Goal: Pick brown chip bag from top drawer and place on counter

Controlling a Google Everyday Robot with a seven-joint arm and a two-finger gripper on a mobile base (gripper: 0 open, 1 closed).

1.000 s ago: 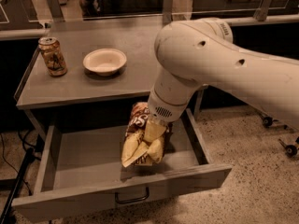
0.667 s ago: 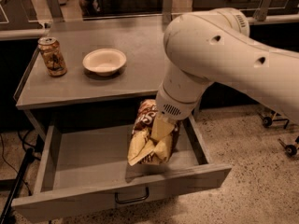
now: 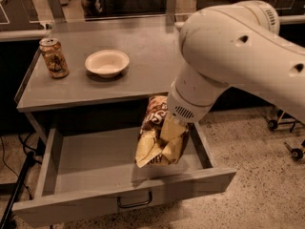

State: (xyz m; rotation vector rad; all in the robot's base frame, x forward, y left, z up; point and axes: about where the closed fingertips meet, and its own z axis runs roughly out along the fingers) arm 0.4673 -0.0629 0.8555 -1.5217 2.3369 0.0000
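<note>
Big white arm (image 3: 238, 51) fills the right side of the shot, bending down from the upper right toward the middle. Below and behind it sits the counter (image 3: 143, 80), flat grey top, running from the left edge to under the arm. Under that, the top drawer (image 3: 76, 166) is pulled wide open, its grey floor bare on the left half, with the dark wire handle (image 3: 135, 202) on the front panel.

And there's the brown chip bag (image 3: 155, 144), hanging upright over the right half of the drawer, its top level with the counter's front edge and its cream end pointing down, a shadow beneath it. The gripper (image 3: 170, 130) is clamped onto the bag, one pale finger lying across its front.

On the counter's left part: a white bowl (image 3: 106, 62), and left of it, apart, a printed can (image 3: 54, 57) standing upright.
</note>
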